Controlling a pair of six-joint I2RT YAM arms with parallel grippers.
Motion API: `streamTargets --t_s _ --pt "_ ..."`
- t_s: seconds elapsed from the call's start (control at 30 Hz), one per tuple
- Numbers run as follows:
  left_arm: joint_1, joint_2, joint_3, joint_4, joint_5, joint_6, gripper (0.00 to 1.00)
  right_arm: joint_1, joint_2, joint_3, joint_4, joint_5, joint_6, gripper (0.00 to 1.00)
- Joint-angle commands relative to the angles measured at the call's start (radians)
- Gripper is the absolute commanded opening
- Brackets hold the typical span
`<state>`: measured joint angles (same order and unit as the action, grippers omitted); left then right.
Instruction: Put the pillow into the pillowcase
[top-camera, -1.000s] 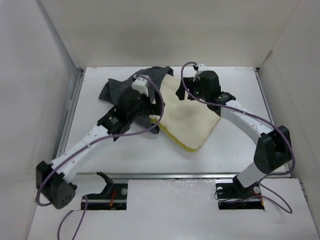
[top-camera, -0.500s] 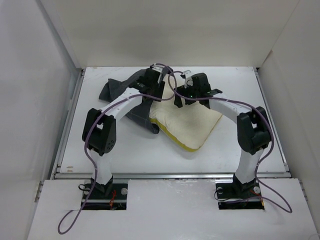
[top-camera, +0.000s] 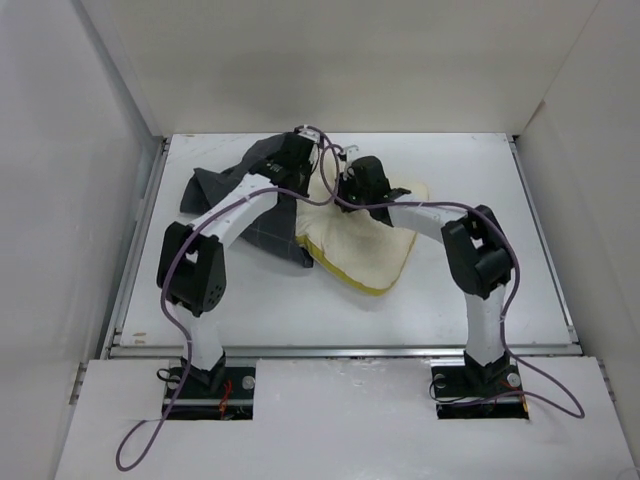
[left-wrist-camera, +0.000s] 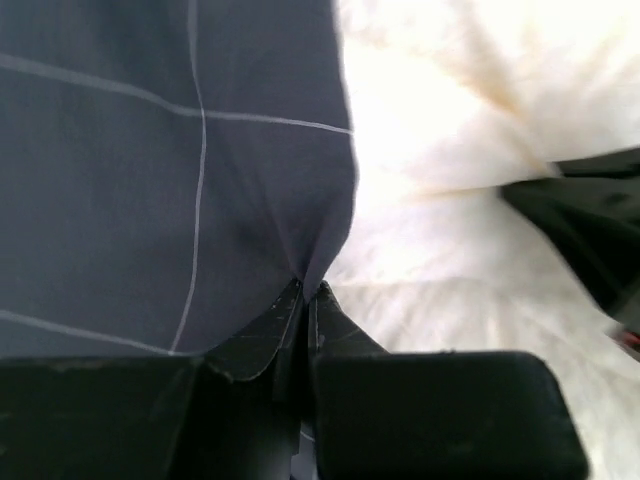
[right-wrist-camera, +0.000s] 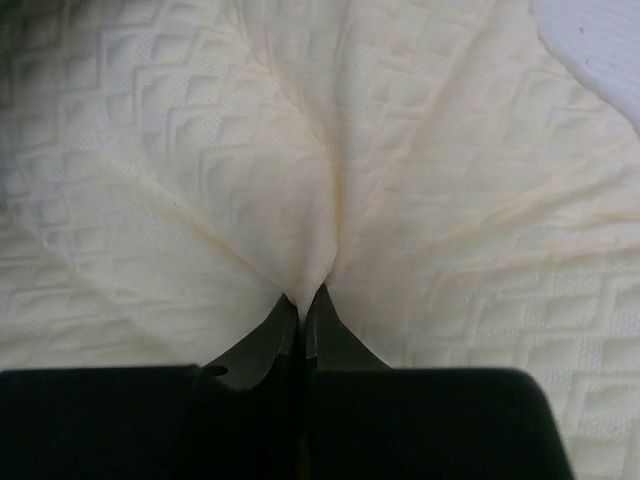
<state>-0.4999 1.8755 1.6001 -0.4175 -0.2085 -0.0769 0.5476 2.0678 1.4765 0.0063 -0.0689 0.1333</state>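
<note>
Left gripper (left-wrist-camera: 308, 290), lately apart: now clamped on pillowcase (left-wrist-camera: 150, 180) edge at its tips. Right gripper (right-wrist-camera: 302, 295): likewise clamped on pillow (right-wrist-camera: 420, 200) fold. Insertion judged enabled.

The pillow (top-camera: 372, 250) is cream-yellow with a quilted wave pattern. It lies flat but rumpled, and a fold of its cover is pinched at the tips of the right claw (right-wrist-camera: 302, 298), with creases fanning out ahead of them. The pillowcase (top-camera: 238, 195) is dark grey-navy with thin light check lines and lies crumpled. Its edge is nipped in the left claw (left-wrist-camera: 308, 296), and the pillow lies just to the right of that claw.
</note>
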Motion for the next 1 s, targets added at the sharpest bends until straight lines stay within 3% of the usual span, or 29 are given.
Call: streamTargets --t_s 0.0,0.2,0.4,0.6,0.67,0.77,0.83,0.9,0.93,0.97 --pt "-0.083 -0.162 0.0 0.056 0.194 0.035 0.0 0.032 -0.142 -0.119 0.2 -0.008 0.15 0.0" --pt "-0.193 -0.283 -0.058 0.14 0.482 0.046 0.0 0.032 -0.455 -0.304 0.398 0.135 0.275 0.0" --pt "-0.307 -0.315 -0.173 0.16 0.506 -0.047 0.0 0.032 -0.564 -0.51 0.555 0.19 0.405 0.0" --pt "-0.35 -0.401 -0.483 0.33 0.532 -0.211 0.0 0.041 -0.603 -0.682 0.721 0.216 0.56 0.0" --pt "-0.35 -0.401 -0.523 0.351 0.532 -0.256 0.02 0.041 -0.638 -0.708 0.735 0.25 0.571 0.0" --pt "-0.361 -0.392 -0.575 0.361 0.494 -0.31 0.1 0.041 -0.687 -0.719 0.692 0.271 0.571 0.0" --pt "-0.37 -0.392 -0.597 0.361 0.466 -0.328 0.35 0.041 -0.715 -0.731 0.67 0.271 0.559 0.0" --pt "-0.37 -0.392 -0.597 0.349 0.437 -0.328 0.4 0.041 -0.744 -0.752 0.652 0.271 0.548 0.0" --pt "-0.37 -0.392 -0.557 0.321 0.428 -0.319 0.52 0.041 -0.744 -0.752 0.643 0.258 0.548 0.0" --pt "-0.37 -0.392 -0.534 0.303 0.414 -0.298 0.55 0.051 -0.744 -0.752 0.633 0.217 0.527 0.0"
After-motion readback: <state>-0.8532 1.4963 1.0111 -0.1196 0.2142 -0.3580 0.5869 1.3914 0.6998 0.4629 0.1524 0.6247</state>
